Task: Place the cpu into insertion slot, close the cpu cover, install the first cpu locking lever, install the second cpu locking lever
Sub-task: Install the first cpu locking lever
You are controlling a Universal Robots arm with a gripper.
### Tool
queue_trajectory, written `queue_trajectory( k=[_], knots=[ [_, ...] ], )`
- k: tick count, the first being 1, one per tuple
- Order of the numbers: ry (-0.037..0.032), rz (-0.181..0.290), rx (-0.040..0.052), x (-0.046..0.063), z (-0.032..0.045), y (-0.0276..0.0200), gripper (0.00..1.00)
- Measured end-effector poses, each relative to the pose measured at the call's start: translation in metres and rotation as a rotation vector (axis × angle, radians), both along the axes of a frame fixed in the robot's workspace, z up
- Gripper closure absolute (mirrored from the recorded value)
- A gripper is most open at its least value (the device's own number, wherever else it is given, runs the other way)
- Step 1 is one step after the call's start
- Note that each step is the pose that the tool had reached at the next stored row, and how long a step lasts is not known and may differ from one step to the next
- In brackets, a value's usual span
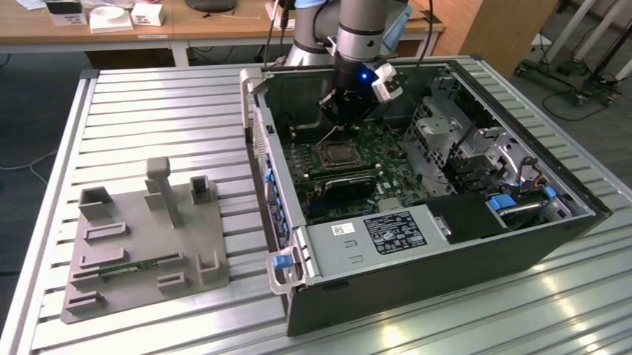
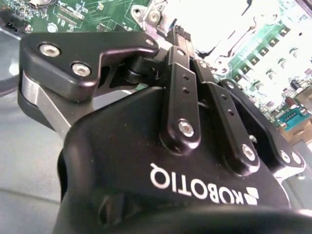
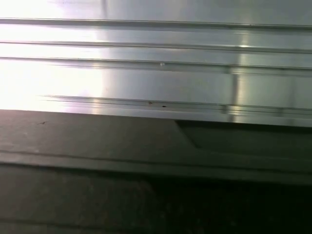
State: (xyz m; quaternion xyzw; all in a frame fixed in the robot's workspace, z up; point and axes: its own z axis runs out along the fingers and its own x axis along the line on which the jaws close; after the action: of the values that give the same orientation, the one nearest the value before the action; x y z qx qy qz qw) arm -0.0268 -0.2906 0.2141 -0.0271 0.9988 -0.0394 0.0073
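Observation:
Inside the open computer case (image 1: 553, 222), my gripper (image 1: 341, 117) hangs just above the far edge of the cpu socket (image 1: 336, 154) on the green motherboard. The cpu cover (image 1: 318, 157) lies flat as a silvery frame around a dark grey square, which looks like the cpu (image 1: 337, 153). A thin locking lever (image 1: 330, 136) slants up from the socket toward my fingertips. In the second wrist view my fingers (image 2: 181, 53) are pressed together, tips pointing at the brightly lit socket (image 2: 214, 19). Whether they touch the lever is hidden.
A grey box with a white label (image 1: 380, 233) sits at the case's near end, and a metal drive cage (image 1: 464, 140) stands on the exterior view's right. A grey fixture plate (image 1: 138, 237) lies on the slatted aluminium table (image 1: 148, 118) (image 3: 156, 58). A wooden desk (image 1: 197, 22) stands behind.

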Motion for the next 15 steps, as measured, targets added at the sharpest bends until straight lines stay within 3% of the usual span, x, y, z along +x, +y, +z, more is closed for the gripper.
queue_trajectory(
  k=[10, 15],
  knots=[
    [0.0, 0.0, 0.0035, 0.0, 0.0147, -0.0003, 0.9],
    [-0.0016, 0.0, 0.0067, -0.005, 0.0181, -0.0003, 0.9]
  ],
)
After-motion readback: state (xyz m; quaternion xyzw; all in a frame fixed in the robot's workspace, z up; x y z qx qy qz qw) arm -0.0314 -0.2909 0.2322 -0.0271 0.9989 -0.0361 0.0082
